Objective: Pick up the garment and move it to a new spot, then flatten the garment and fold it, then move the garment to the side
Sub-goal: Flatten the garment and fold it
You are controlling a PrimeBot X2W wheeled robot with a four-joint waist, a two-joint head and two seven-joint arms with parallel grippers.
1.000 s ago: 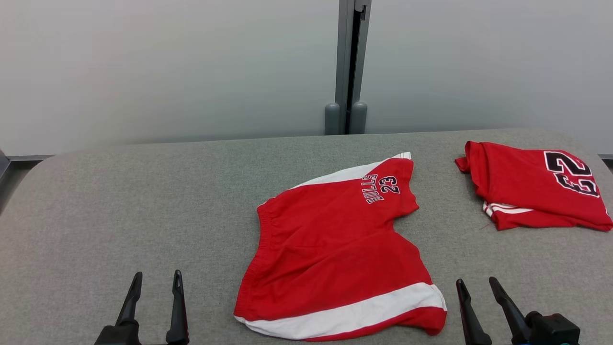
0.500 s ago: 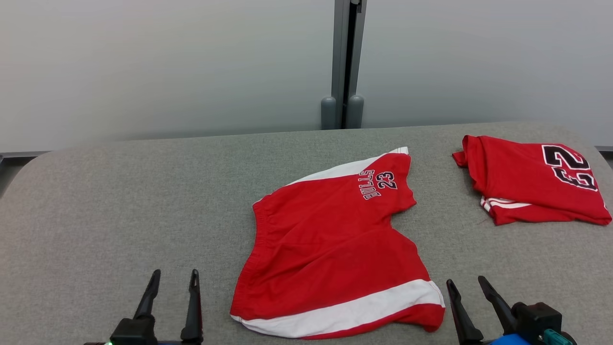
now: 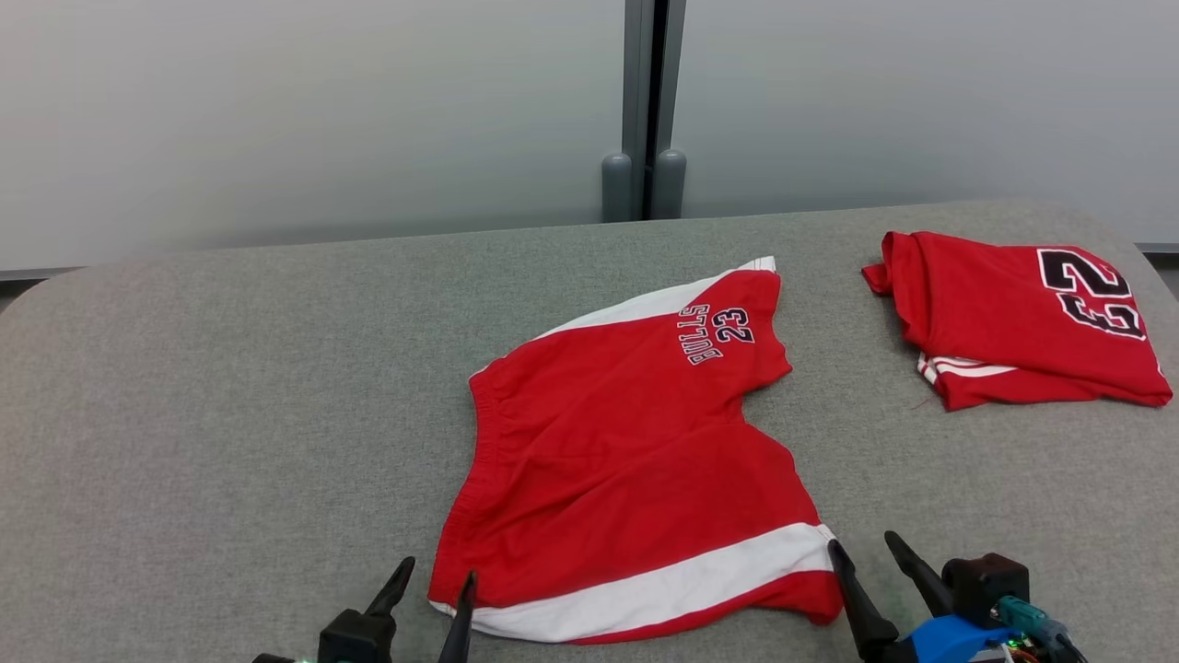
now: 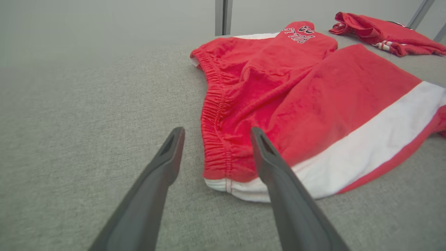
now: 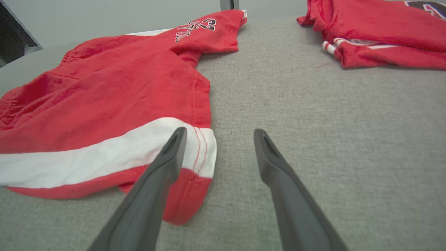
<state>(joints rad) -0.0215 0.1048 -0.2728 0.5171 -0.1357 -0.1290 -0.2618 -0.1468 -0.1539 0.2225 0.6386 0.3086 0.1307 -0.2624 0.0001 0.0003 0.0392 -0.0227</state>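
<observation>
- Head view: the red shorts (image 3: 626, 442) lie spread flat on the grey table (image 3: 230, 368), with the white-banded leg nearest the robot and the leg printed "BULLS 23" farthest.
- A folded jersey (image 3: 995, 313), also red, lies well apart from the shorts, off their printed leg on the robot's right.
- The left gripper (image 3: 440, 568) stands at the shorts' near waistband corner. The right gripper (image 3: 861, 541) stands at their near hem corner.
- Both pairs of fingers are spread wide and carry nothing.
- Left wrist view: the left gripper (image 4: 216, 130) straddles the waistband corner of the shorts (image 4: 299, 87). One finger is over bare table beside the elastic and the other is in front of the white band. Contact with the cloth cannot be confirmed.
- Right wrist view: the right gripper (image 5: 220, 131) is fully parted and empty at the hem corner of the shorts (image 5: 104, 90). One finger crosses the white stripe and the other is over bare table just beside the cloth.
- The jersey (image 5: 376, 31) lies beyond the shorts' hem.
</observation>
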